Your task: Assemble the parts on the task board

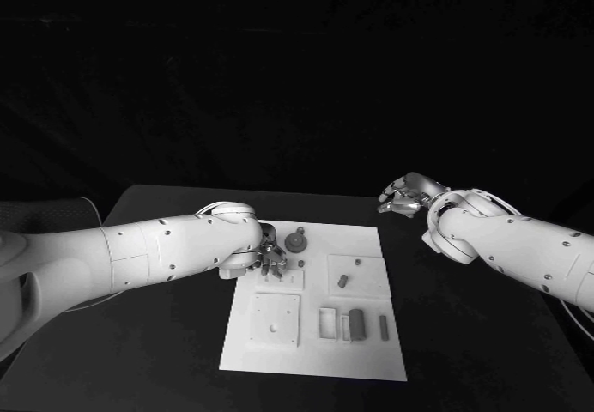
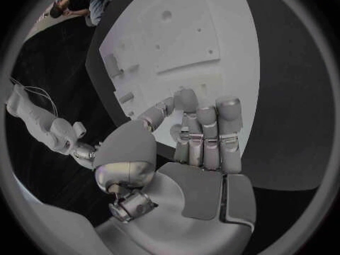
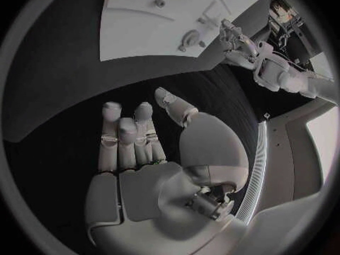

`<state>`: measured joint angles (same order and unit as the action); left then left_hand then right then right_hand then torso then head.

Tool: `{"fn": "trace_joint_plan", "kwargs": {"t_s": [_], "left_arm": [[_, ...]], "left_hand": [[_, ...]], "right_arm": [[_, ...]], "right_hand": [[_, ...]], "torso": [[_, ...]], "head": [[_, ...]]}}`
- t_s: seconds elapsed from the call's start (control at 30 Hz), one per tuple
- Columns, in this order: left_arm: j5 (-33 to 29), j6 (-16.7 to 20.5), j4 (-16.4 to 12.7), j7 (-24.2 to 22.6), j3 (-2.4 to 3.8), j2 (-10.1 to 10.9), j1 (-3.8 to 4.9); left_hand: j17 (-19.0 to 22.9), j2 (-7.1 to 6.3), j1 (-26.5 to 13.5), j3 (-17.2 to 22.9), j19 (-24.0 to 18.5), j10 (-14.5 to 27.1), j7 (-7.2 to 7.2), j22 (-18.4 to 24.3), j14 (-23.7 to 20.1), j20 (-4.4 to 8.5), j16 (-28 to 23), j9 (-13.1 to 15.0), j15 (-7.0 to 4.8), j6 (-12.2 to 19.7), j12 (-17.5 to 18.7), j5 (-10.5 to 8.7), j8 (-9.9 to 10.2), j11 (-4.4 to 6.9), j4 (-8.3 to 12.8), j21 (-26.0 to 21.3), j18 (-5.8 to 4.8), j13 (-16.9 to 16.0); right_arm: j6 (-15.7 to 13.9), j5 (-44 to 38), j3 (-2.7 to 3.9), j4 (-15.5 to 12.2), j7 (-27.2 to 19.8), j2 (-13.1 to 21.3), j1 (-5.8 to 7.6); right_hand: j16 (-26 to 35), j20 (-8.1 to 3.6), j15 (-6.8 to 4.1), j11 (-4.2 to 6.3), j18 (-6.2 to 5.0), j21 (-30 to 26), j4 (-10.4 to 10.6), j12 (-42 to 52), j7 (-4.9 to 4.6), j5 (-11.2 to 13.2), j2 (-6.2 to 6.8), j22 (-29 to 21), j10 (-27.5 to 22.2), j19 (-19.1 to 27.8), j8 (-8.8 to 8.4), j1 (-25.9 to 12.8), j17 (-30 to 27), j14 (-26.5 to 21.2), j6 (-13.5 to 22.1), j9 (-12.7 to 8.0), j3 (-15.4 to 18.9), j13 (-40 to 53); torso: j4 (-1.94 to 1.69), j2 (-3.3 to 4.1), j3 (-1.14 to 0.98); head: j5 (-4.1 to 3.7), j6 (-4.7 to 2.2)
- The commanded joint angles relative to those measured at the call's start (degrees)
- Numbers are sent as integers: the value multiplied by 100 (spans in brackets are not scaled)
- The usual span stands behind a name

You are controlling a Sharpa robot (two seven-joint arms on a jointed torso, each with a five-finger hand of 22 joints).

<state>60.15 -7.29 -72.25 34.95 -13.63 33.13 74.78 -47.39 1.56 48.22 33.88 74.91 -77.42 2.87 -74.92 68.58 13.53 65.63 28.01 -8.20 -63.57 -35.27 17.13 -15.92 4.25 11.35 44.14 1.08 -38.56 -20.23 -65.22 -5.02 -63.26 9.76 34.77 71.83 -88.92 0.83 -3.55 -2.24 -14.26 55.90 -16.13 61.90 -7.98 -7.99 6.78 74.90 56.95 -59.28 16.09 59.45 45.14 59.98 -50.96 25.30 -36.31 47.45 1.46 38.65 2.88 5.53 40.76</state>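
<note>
The black surface (image 1: 148,343) carries the white task board (image 1: 316,343) at its middle, with the grey parts spread across the board's recesses: a round part (image 1: 297,243) near the far edge, a short peg (image 1: 342,280) in the right-hand plate, and a dark block (image 1: 356,323) with slimmer pieces beside it nearer me. My left hand (image 1: 270,257) rests low over the board's far-left corner, just beside the round part; its fingers are curled in towards the thumb, nearly shut, and I cannot tell whether it holds anything. My right hand (image 1: 406,195) hangs off the board beyond its far-right corner, fingers loosely extended, holding nothing. In my judgement the step in hand is the left hand's pick at that corner: it should keep its fingers closed and steady without nudging the neighbours. The right wrist view shows the round part (image 3: 190,38) and the left hand (image 3: 234,37) together from the side, which the left wrist view does not.
</note>
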Motion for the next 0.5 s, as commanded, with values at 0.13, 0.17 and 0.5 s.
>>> {"fn": "trace_joint_plan", "kwargs": {"t_s": [0.13, 0.17, 0.5], "left_arm": [[36, -8, 10, -87, 2, -25, -17], [37, -9, 11, -82, 2, -27, -17], [87, -45, 27, -73, 2, -68, -37]], "left_hand": [[9, 59, 2, 124, -76, -19, -253, -123, -63, 103, 25, 1826, -119, -544, -40, -24, -776, 53, -169, 34, 354, -3], [10, 59, 1, 125, -76, -20, -254, -124, -62, 103, 26, 1827, -119, -545, -41, -25, -776, 54, -168, 35, 354, -3], [17, 57, 1, 128, -72, -28, -259, -125, -57, 106, 40, 1833, -122, -555, -49, -33, -778, 59, -157, 49, 355, -4]], "right_arm": [[85, -64, 3, -23, -6, 1, 4], [85, -64, 3, -27, -5, 3, 4], [90, -64, 3, -30, -4, 0, 4]], "right_hand": [[12, -19, -9, -13, -74, -19, -18, 19, -80, -34, -10, 10, -28, -12, 22, 35, -3, 20, 14, -5, 9, -2], [12, -19, -9, -13, -74, -19, -18, 19, -80, -34, -10, 10, -28, -11, 22, 34, -3, 19, 14, -5, 9, -2], [12, -18, -9, -13, -74, -20, -17, 19, -80, -36, -10, 10, -29, -11, 22, 32, -3, 19, 14, -6, 11, -2]], "torso": [[-5, 1, 5], [-3, 2, 3], [-10, -3, 3]], "head": [[-25, 7], [-25, 12], [-46, 39]]}}
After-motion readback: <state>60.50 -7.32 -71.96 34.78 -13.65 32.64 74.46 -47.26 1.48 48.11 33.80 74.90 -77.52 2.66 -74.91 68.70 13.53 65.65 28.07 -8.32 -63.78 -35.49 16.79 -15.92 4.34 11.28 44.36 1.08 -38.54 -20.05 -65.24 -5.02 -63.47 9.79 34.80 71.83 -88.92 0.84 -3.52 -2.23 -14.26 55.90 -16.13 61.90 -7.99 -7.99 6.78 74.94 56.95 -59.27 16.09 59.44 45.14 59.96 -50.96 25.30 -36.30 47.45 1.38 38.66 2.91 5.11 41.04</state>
